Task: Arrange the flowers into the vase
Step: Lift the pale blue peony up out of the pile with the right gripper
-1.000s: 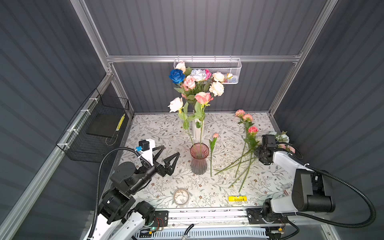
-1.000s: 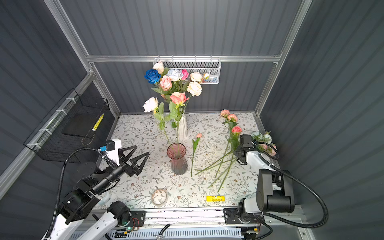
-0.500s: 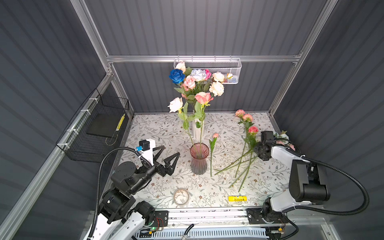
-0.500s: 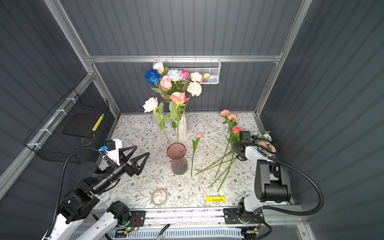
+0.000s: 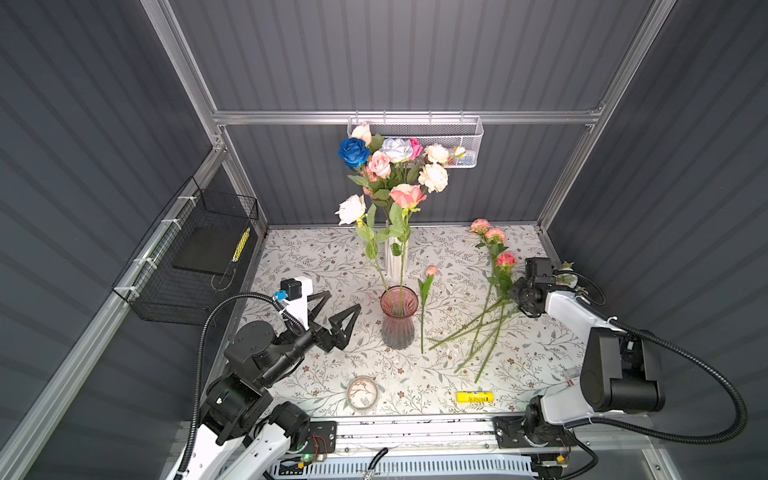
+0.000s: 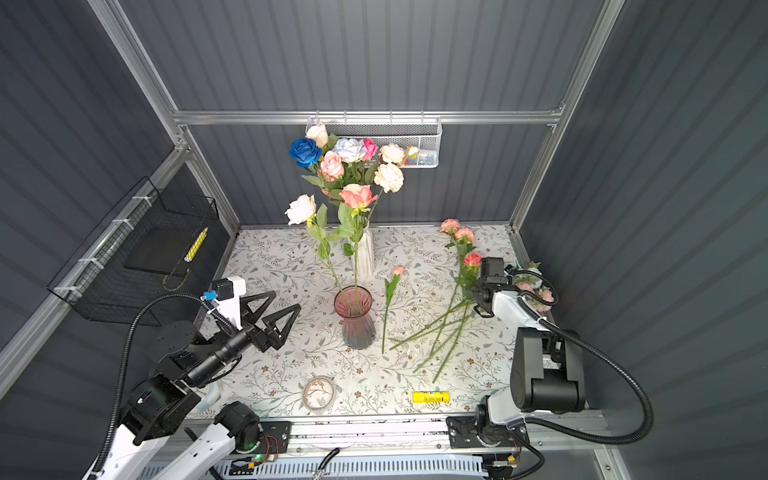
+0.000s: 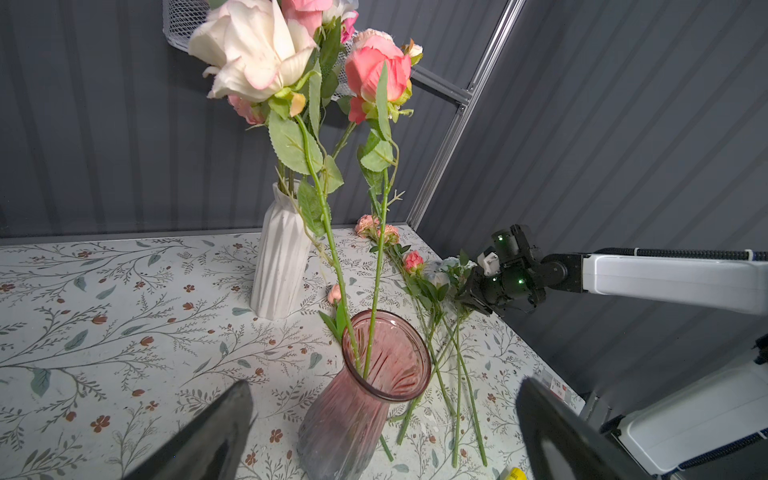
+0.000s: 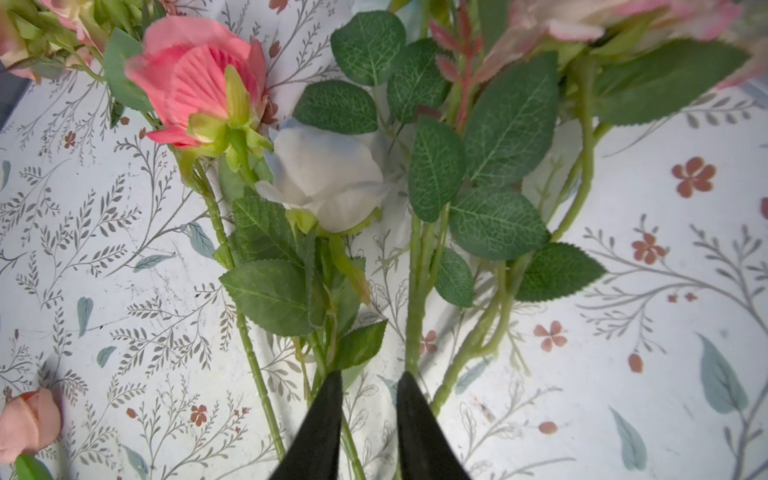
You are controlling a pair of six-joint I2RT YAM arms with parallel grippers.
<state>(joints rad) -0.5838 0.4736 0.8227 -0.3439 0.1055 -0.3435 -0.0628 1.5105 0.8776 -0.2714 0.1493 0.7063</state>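
Note:
A pink glass vase (image 5: pixel 399 320) (image 6: pixel 354 320) (image 7: pixel 365 395) stands mid-table and holds a cream rose (image 5: pixel 351 209) and a peach-pink rose (image 5: pixel 406 194). Several flowers (image 5: pixel 482 328) (image 6: pixel 440 332) lie fanned on the cloth to its right, and one small bud (image 5: pixel 424 299) lies beside it. My right gripper (image 5: pixel 515 293) (image 6: pixel 473 295) (image 8: pixel 370 374) is low over their leafy stems below a white rose (image 8: pixel 328 178). Its jaws are narrowly apart, with cloth showing between the tips. My left gripper (image 5: pixel 344 300) (image 6: pixel 286 300) (image 7: pixel 384 386) hangs wide open left of the vase, holding nothing.
A white ribbed vase (image 5: pixel 392 257) with a full bouquet, including a deep blue rose (image 5: pixel 353 151), stands behind the pink one. A roll of tape and a yellow tube (image 5: pixel 475 397) lie near the front edge. There is a black wire basket (image 5: pixel 195 257) on the left wall and a white mesh basket (image 5: pixel 436 133) on the back wall.
The right arm has shifted slightly over the lying flowers and its jaws have narrowed a little. The left arm has not moved.

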